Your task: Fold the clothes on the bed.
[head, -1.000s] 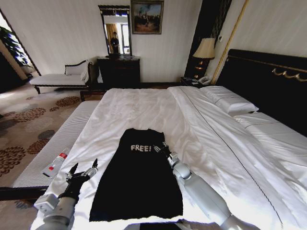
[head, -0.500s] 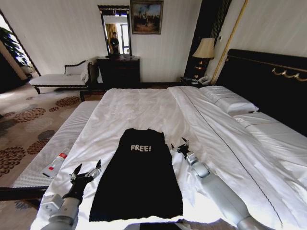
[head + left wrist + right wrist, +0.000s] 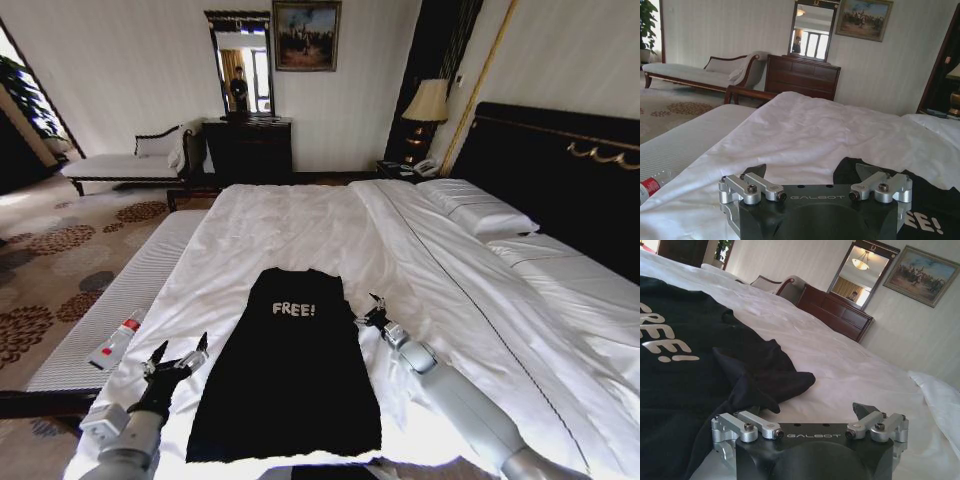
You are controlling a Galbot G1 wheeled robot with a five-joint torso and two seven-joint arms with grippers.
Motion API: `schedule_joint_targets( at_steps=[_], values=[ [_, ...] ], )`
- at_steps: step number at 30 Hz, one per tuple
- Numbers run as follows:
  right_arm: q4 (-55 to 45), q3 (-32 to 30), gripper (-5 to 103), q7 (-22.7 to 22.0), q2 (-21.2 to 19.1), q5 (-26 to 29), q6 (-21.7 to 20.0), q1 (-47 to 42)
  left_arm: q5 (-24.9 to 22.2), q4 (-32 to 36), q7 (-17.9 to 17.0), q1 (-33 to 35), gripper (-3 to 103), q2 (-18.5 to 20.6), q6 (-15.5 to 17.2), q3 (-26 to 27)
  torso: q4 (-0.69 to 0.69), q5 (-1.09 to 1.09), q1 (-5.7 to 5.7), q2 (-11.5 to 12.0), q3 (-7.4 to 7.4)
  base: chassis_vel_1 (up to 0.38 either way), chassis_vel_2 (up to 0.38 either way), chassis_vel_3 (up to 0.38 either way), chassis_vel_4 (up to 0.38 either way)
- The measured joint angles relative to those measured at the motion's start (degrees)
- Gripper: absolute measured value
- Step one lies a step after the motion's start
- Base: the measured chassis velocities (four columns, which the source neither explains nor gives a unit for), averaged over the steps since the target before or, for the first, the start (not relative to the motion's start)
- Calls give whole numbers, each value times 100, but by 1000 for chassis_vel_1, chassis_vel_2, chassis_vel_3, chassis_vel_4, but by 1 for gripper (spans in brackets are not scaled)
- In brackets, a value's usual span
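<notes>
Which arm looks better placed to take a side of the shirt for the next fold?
Right, probably. The right gripper is open just off the shirt's edge near the chest lettering, with a bunched sleeve directly ahead of it. The left gripper, also open, sits farther from the shirt's other edge.

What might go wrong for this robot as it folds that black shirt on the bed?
The right gripper hovers open beside the T-shirt, where a bunched fold of cloth lies; it may pinch only part of that fold, or catch the white sheet beneath. The left gripper, also open, sits over bare sheet off the shirt's other edge, so an uneven grab could skew the fold. Near the bed's edge, a bottle on the bench could get knocked.
</notes>
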State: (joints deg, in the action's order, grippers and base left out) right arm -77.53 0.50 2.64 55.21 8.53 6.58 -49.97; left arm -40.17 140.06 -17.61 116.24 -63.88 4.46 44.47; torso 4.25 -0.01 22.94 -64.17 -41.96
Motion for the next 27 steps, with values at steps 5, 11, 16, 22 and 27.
schedule_joint_targets(
  at_steps=[5, 11, 16, 22, 27],
  values=[
    [-39, 218, 100, 27, -72, 74, 17, 166, -25, -15, 4, -26, 100, -1, 0, 9, 0, -1, 0, 0, 0, 0, 0, 0, 0],
    [-264, 423, 100, 79, -193, 73, 102, 127, -52, -26, 4, -50, 100, 6, 0, 10, 1, 1, 0, 0, 0, 0, 0, 0, 0],
    [-405, 512, 100, 105, -271, 43, 177, 117, -26, -25, -2, -60, 100, -3, 1, -36, 1, 0, 0, 0, 0, 0, 0, 0, 0],
    [-433, 706, 100, 161, -305, -150, 336, 189, 4, -9, -3, -27, 100, -30, 1, -31, 0, 0, 0, 1, 0, 0, 0, 0, 0],
    [-516, 818, 100, 274, -394, -559, 685, 194, 26, 1, 13, 10, 100, -71, -7, -4, 0, 0, 0, 0, 0, 0, 0, 0, 0]
  ],
)
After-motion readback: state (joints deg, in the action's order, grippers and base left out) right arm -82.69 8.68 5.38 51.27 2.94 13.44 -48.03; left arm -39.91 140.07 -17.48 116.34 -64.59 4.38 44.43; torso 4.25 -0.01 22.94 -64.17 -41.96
